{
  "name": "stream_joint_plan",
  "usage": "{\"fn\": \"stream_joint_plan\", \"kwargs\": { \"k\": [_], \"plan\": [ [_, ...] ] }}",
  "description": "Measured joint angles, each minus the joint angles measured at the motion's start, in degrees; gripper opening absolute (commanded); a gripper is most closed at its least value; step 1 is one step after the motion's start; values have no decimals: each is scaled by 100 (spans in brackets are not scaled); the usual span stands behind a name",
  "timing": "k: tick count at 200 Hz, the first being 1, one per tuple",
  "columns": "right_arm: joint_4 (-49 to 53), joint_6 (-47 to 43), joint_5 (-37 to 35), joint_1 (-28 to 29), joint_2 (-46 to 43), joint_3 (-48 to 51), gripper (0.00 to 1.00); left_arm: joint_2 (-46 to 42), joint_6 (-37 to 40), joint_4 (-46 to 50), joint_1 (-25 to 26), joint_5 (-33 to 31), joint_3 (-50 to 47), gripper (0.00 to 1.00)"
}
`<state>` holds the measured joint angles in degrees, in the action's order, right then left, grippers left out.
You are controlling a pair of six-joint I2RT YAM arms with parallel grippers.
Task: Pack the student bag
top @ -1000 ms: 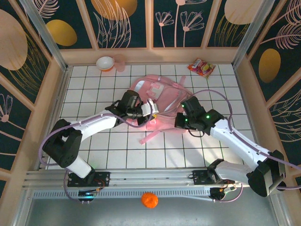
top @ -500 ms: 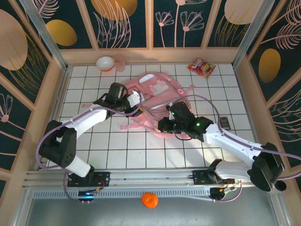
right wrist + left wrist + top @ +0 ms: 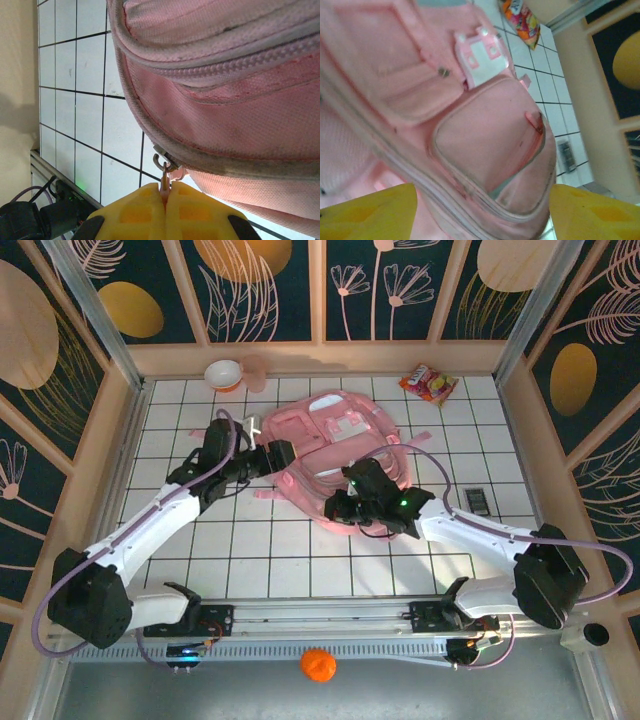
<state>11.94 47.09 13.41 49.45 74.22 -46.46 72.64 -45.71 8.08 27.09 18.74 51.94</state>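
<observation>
**Where each cam is sitting**

Top cam hangs above and behind the arm bases, looking down on the whole tiled bench, walls included. Left wrist cam looks out past the left hand, tilted and close on the front of the student bag, with a snack packet beyond; the top cam catches that packet too. Right wrist cam looks past the right hand, almost against the bag's edge and zip pull. All three share the bag and the tiles.

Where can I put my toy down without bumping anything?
The near tiles between the student bag and the front rail are bare. So are those right of it, between the snack packet and the small dark object. The middle is crowded: left gripper open beside the bag, right gripper shut on its zipper pull.
</observation>
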Motion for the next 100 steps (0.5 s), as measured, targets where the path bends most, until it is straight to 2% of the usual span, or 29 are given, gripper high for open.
{"fn": "stream_joint_plan", "kwargs": {
  "k": [26, 39, 81, 100],
  "plan": [
    [-22, 0, 48, 0, 57, 0, 0, 149, -1353, -2, 275, 37, -334, 65],
    [-24, 0, 70, 0, 85, 0, 0, 260, -1790, -11, 455, 46, -407, 65],
    [-70, -2, 116, 4, 96, 0, 0, 638, -2496, -326, 743, 157, -409, 65],
    [-81, -4, 129, 15, 122, 0, 0, 855, -2898, -348, 776, 160, -409, 57]
  ]
}}
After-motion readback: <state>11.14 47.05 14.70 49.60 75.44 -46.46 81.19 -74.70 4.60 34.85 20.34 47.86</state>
